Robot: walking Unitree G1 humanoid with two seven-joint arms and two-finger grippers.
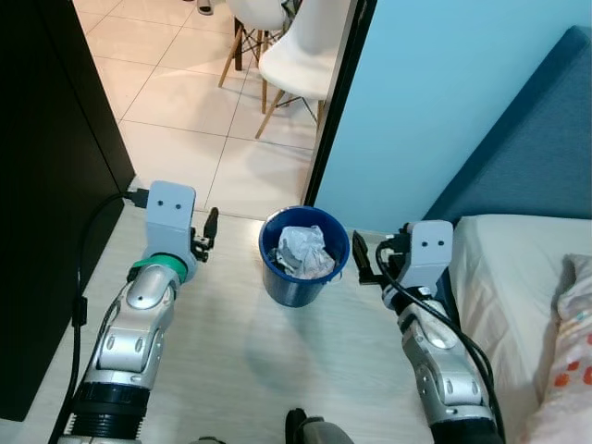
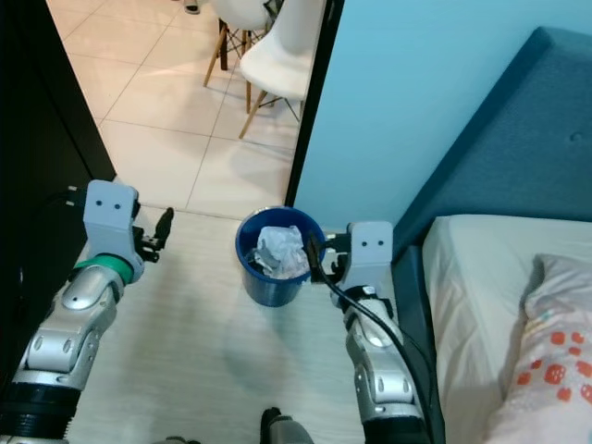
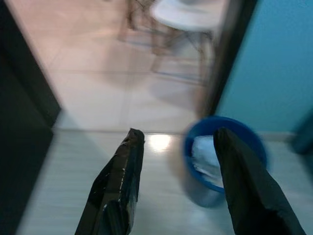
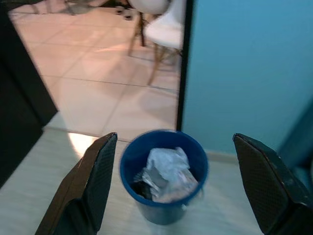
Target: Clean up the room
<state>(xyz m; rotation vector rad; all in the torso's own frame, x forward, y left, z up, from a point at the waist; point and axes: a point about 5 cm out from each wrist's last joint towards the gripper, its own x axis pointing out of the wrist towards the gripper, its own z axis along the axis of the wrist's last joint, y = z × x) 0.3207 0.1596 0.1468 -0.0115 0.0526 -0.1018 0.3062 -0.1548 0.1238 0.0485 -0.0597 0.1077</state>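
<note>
Jaws of both grippers stand spread and empty. Left gripper point(image 1: 209, 233) hangs at about 9 o'clock of the blue bin point(image 1: 303, 255), apart from it; right gripper point(image 1: 363, 259) sits just beside the rim at 3 o'clock. Bin stands on pale floor point(image 1: 240, 351) near the doorway, holding crumpled pale trash point(image 1: 305, 250) and something darker beneath, hard to make out. White chair point(image 1: 301, 55) at 12 o'clock, cut off by the frame. Bed point(image 1: 518, 296) at 3 o'clock, partly cropped. Left wrist view blurred.

Blue bin point(image 1: 303, 257) stands between bare floor point(image 1: 240, 361) patches.
</note>
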